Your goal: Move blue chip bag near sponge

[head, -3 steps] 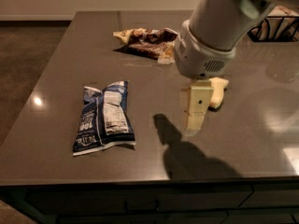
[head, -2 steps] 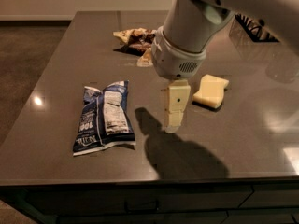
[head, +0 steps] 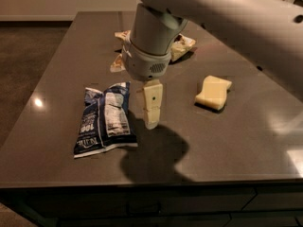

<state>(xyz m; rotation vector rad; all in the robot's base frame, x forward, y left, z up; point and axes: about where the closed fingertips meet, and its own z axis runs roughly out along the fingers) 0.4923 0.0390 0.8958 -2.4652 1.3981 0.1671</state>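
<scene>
Approach seems to be the step in hand: the cream blocky claw (head: pixel 152 105) hangs over the dark grey tabletop (head: pixel 227 145), just beside the dark navy-blue foil chip bag with its white label panel (head: pixel 105 118), on the side facing the small pale yellow foam sponge (head: pixel 213 92). The bag lies flat near the front edge, well apart from the sponge. Whether the claw is released or clenched I cannot tell; it carries nothing. Next, it likely needs to shift over the bag, descend and grip the crinkled foil before carrying it across.
</scene>
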